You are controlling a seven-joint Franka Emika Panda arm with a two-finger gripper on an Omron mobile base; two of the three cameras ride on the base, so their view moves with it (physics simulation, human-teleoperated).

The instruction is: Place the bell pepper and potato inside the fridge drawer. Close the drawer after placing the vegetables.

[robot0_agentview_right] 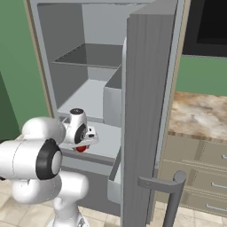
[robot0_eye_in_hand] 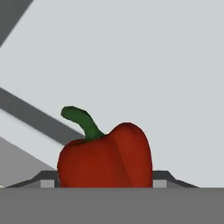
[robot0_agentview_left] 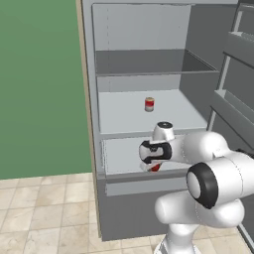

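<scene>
While the white arm is reaching forward from its base at the mouth of the open fridge, the claw [robot0_agentview_left: 154, 166] is pinching the bell pepper [robot0_eye_in_hand: 105, 157]. Seen from the hand, the fruit is sitting between the two dark finger tips, one at its nine o'clock side and one at three o'clock, with the green stem curling up toward eleven o'clock. From the left base camera only a sliver of red is peeking out under the hand.

Below the pepper, the fridge drawer [robot0_agentview_left: 124, 155] is standing pulled out, its pale inside lying open under the claw, so the pepper is hanging over the drawer and, as far as I can tell, not resting on its floor. I am judging the drop to be short.

That pepper is looking glossy and lobed: probably light, hollow and a little slippery, firm enough to take a squeeze yet likely to bruise if crushed. Holding it across the broad shoulders, as now, seems sounder to me than gripping the thin stem.

Farther back, at twelve o'clock from the hand, a small red and white can [robot0_agentview_left: 149, 104] is standing on the white shelf [robot0_agentview_left: 173, 111] above the drawer. Off at three o'clock, the fridge door [robot0_agentview_right: 146, 111] is swung wide, and beyond it a marbled worktop [robot0_agentview_right: 199, 115] is running along the wall.
</scene>
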